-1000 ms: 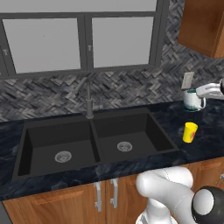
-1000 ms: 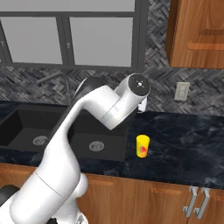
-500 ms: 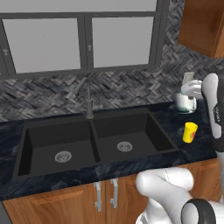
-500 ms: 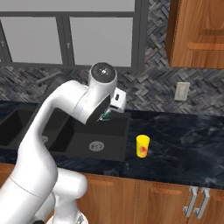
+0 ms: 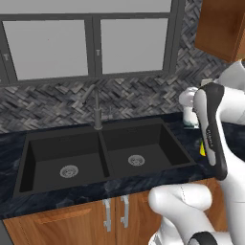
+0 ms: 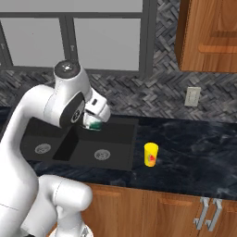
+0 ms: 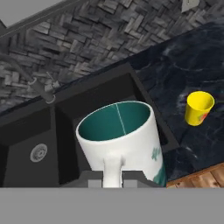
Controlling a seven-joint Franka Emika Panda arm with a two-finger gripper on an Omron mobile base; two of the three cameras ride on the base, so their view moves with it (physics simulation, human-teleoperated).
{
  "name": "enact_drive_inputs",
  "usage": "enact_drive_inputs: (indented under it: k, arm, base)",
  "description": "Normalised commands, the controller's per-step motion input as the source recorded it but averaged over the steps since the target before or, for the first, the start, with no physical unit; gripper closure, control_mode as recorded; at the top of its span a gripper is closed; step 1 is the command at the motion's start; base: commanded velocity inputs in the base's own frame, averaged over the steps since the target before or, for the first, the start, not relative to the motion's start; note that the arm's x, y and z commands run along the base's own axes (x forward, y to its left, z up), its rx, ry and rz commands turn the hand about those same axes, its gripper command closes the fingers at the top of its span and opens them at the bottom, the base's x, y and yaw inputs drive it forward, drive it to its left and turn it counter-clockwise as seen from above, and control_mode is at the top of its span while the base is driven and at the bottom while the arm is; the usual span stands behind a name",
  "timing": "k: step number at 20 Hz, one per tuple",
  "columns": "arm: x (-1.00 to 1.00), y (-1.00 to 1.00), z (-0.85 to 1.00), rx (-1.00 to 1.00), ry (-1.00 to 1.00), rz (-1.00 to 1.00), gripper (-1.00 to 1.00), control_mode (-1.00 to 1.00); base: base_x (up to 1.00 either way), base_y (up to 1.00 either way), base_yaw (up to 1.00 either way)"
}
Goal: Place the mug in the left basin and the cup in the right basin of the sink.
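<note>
While the white arm blocks much of the right side of the left base view, the hand view gives the clearest look at the mug: white-grey outside, teal inside, upright, its handle facing the camera and running down between the gripper fingers. The fingertips themselves show low in the picture there, and the jaws stand narrow and pinch the mug at its handle.

In the right base view the gripper is carried in the air above the sink, with only a teal-tinted sliver of the mug showing under the white hand; the rest is hidden by the wrist. From this side it hangs over the right basin, near the centre divider. The left basin is partly covered by the arm.

The cup, bright yellow with a red mark, stands upright on the dark marbled counter, just right of the sink. In the left base view only a thin yellow edge of the cup peeks from behind the forearm, and the mug there is hard to make out. The faucet rises behind the divider.
</note>
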Motion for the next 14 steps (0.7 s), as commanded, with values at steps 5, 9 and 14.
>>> enact_drive_inputs:
  k: [5, 9, 14]
  arm:
    - [-0.07, 0.50, 0.00, 0.00, 0.12, -0.18, 1.00, -1.00]
    - [-0.09, 0.53, 0.00, 0.00, 0.08, -0.16, 1.00, -1.00]
    - [-0.06, 0.53, 0.01, 0.00, 0.04, -0.13, 1.00, -1.00]
  base:
    - [0.00, 0.00, 0.00]
    - [0.00, 0.00, 0.00]
    - [0.00, 0.00, 0.00]
